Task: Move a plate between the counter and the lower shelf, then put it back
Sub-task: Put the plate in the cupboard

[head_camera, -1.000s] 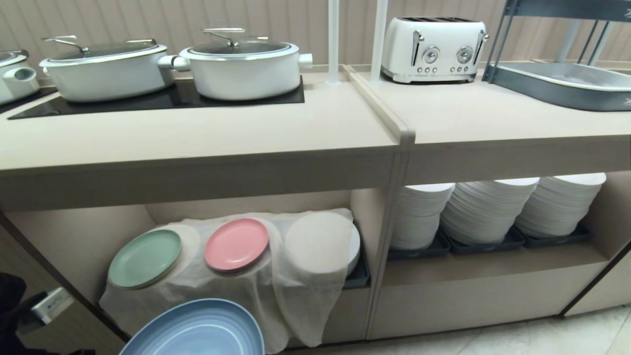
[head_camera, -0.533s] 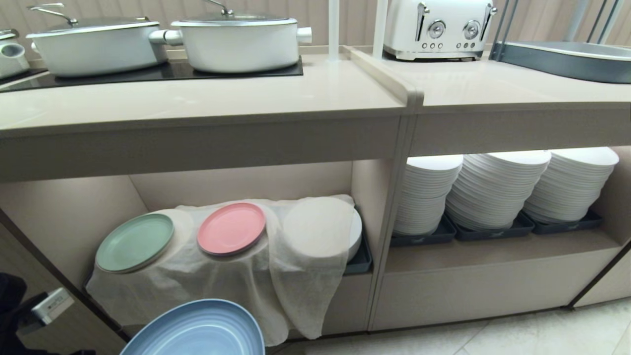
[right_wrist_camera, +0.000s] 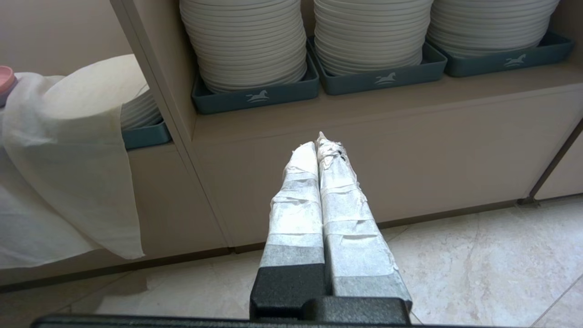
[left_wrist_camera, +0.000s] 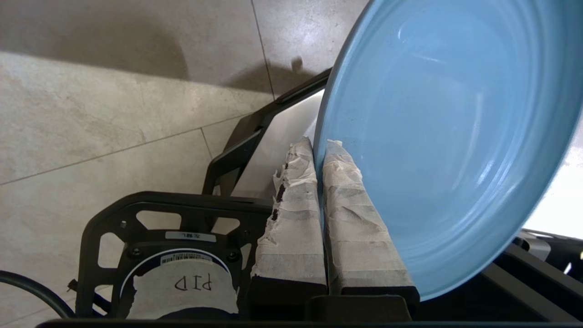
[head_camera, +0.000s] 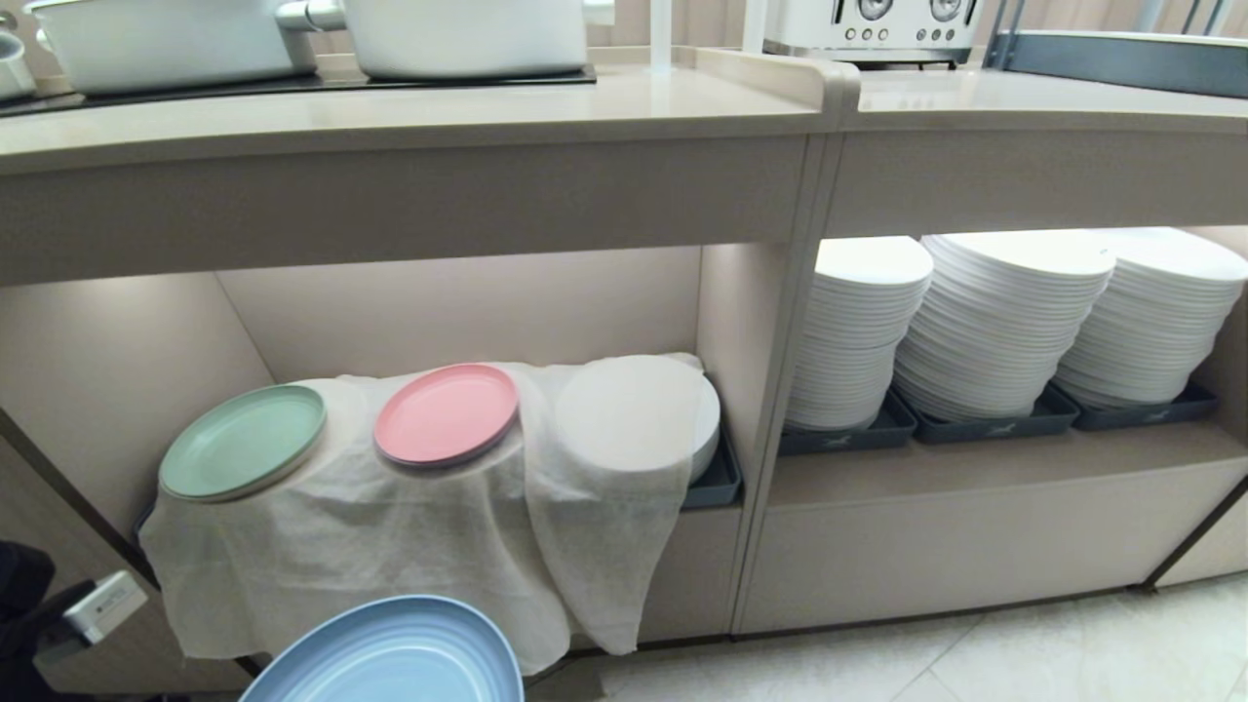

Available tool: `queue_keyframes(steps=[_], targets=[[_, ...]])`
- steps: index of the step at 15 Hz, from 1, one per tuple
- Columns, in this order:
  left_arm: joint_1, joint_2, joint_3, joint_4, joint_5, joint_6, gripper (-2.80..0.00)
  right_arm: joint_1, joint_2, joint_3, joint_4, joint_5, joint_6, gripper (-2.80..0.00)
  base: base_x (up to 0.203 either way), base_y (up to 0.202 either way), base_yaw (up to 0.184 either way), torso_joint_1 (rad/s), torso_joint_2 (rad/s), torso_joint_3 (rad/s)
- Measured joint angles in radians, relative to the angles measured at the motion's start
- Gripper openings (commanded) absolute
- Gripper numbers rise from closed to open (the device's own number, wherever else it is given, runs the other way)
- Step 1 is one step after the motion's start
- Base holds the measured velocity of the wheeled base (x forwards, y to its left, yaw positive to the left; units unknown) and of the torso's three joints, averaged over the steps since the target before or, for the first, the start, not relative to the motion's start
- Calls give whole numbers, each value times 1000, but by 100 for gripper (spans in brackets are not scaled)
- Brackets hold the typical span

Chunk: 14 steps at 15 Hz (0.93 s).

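Note:
The light-blue plate (head_camera: 390,658) hangs low at the head view's bottom edge, in front of the lower shelf (head_camera: 458,312). My left gripper (left_wrist_camera: 319,148) is shut on the plate (left_wrist_camera: 455,127), its rim pinched between the two taped fingers above the floor. The shelf holds a draped white cloth (head_camera: 390,546) with a mint-green plate (head_camera: 242,454) and a pink plate (head_camera: 447,413) lying on it. The counter (head_camera: 409,112) runs above, seen nearly edge-on. My right gripper (right_wrist_camera: 320,141) is shut and empty, low above the floor before the neighbouring recess.
White pots (head_camera: 468,34) stand on the black cooktop and a toaster (head_camera: 873,24) sits further right. Tall white plate stacks (head_camera: 994,322) in dark trays fill the right recess. A cloth-covered stack (head_camera: 634,409) stands at the shelf's right end. Tiled floor (head_camera: 975,663) lies below.
The whole head view has sunk: the counter and pots slid up the picture and the shelf recess shows more fully. The blue plate keeps its place in view, still gripped.

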Motion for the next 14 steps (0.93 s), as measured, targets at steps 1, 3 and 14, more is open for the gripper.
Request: queue_keyframes(steps=[1, 3, 14], targets=[[1, 0, 0, 0, 0, 0, -280, 0, 0, 0, 0, 0, 0, -280, 0, 0, 0, -22, 87, 72], [1, 0, -2, -1, 0, 0, -280, 0, 0, 0, -1, 0, 0, -280, 0, 0, 0, -9, 45, 35], [7, 0, -8, -4, -1, 0, -280, -1, 0, 0, -1, 0, 0, -280, 0, 0, 0, 0, 0, 0]])
